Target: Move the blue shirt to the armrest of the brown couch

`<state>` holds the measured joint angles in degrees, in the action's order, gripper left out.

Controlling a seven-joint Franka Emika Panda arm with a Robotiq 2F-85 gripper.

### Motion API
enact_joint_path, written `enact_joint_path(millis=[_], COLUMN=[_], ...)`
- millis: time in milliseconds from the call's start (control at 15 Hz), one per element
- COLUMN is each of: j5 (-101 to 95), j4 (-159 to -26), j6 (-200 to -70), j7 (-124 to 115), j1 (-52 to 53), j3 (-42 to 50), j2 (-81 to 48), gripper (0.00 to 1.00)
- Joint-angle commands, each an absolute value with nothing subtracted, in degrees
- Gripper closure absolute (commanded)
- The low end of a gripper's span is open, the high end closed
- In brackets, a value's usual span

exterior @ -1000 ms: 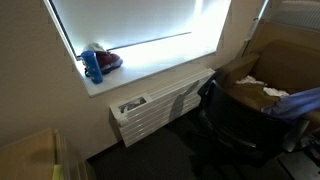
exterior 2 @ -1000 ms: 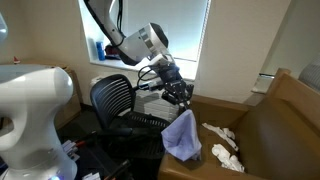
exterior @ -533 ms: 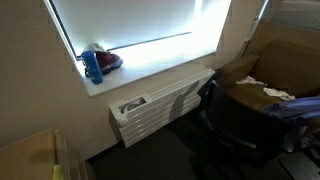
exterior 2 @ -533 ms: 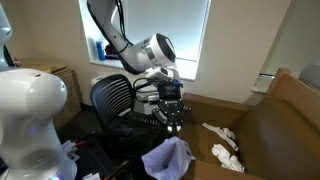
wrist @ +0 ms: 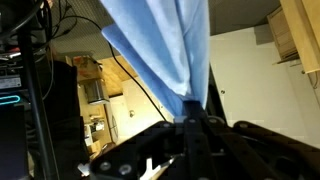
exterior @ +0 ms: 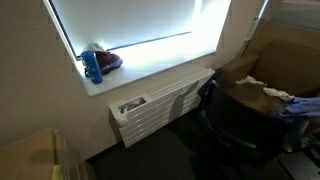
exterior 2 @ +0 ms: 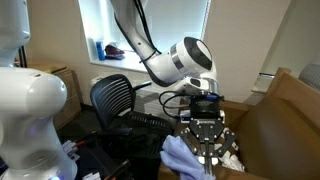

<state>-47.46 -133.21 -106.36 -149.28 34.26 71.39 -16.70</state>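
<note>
I have the pincer [exterior 2: 207, 142] clamped on the blue shirt [exterior 2: 178, 156], cloth bunched just beside it, low over the brown couch [exterior 2: 285, 120], black office chair [exterior 2: 115, 100] nearby

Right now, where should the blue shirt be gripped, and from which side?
The gathered fold where the tool pinches it, approached from the window side. The blue shirt narrows to a bunched point there, and the rest hangs loose, so it likely won't slip.

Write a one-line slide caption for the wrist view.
Black Robotiq gripper shut on the light blue fabric shirt, which fans out from its fingertips toward the frame's top.
</note>
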Motion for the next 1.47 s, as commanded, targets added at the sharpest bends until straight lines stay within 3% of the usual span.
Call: enact_joint_path(millis=[0,467,733,867,1400], j5=[-46.4,-39.1,-29.3,-25.3,-25.2], j4=[-132.5,-124.6,-117.6,-114.5,-112.1], j6=[-106.4,-119.5,-121.7,-119.1,-107.0], j7=[-149.3,-149.5,-149.4,-149.3,-146.1], j1=[35.5,47.1,45.1,40.2,13.8], j3=[72.2,88.5,91.4,87.4,57.9], j2=[-18.5,-29.9,-38.3,-38.8,-35.8], gripper=[0.99,1.0,1.0,1.0,1.0])
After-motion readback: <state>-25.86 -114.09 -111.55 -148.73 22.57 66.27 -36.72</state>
